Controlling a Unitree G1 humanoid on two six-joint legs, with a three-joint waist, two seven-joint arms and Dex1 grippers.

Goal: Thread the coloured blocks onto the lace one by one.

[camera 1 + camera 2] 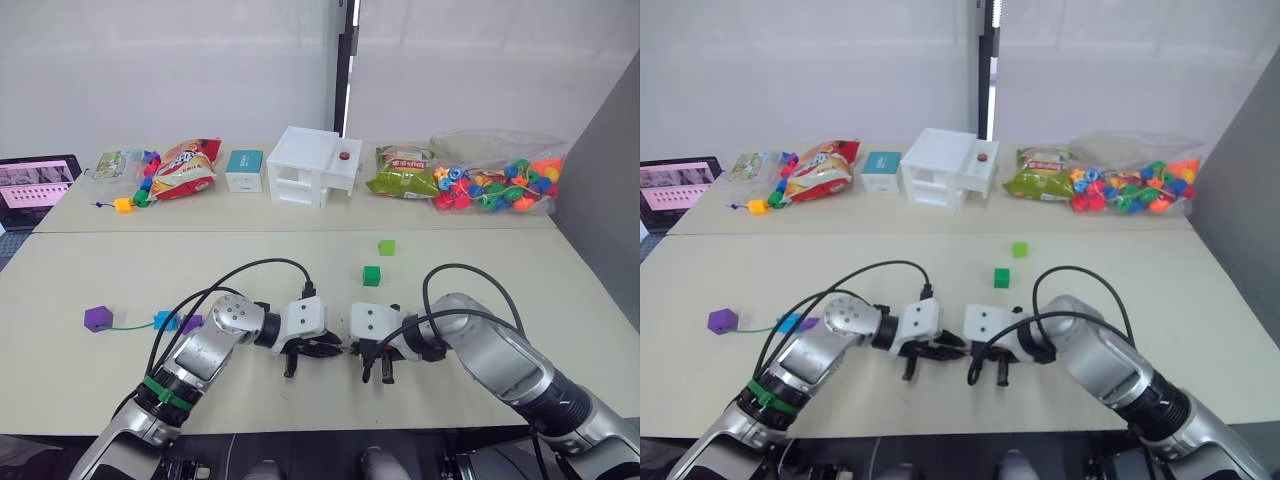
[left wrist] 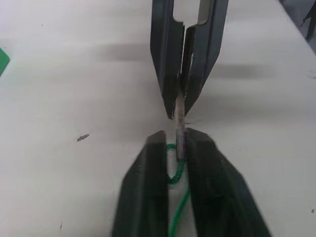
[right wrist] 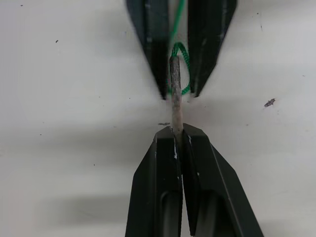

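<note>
Head camera, left and right eye. The left gripper (image 1: 318, 349) and the right gripper (image 1: 366, 352) are meeting tip to tip low over the near middle of the table (image 1: 480, 280). The lace (image 1: 128, 325) is trailing as a thin green line away to the robot's left, running from a purple block (image 1: 97, 318) past a blue block (image 1: 165, 320) and a second purple block (image 1: 192, 323), all three lying along its line. The dark green block (image 1: 372, 275) and the light green block (image 1: 386, 247) are sitting loose further out, nearer the right arm than the left.

Left wrist camera. The left gripper's (image 2: 178, 148) two fingers are standing slightly apart around the grey tip (image 2: 179, 133) of the lace, with the green cord looping between them; whether they are pinching it cannot be told. The right gripper (image 2: 181, 106) is facing it, its fingers closed together on the far end of the tip.

Right wrist camera. The right gripper (image 3: 178, 133) is clamping the near end of the tip (image 3: 175, 94). The tip's long axis is running straight from one gripper to the other, in line with both sets of fingers. The left gripper (image 3: 177, 91) is flanking the other end.

Judgement. The coming move is turning on that axis: the bare stretch of tip between the grippers is short, and the green blocks are lying beyond the right gripper, so the right arm looks the better placed to fetch one.
</note>
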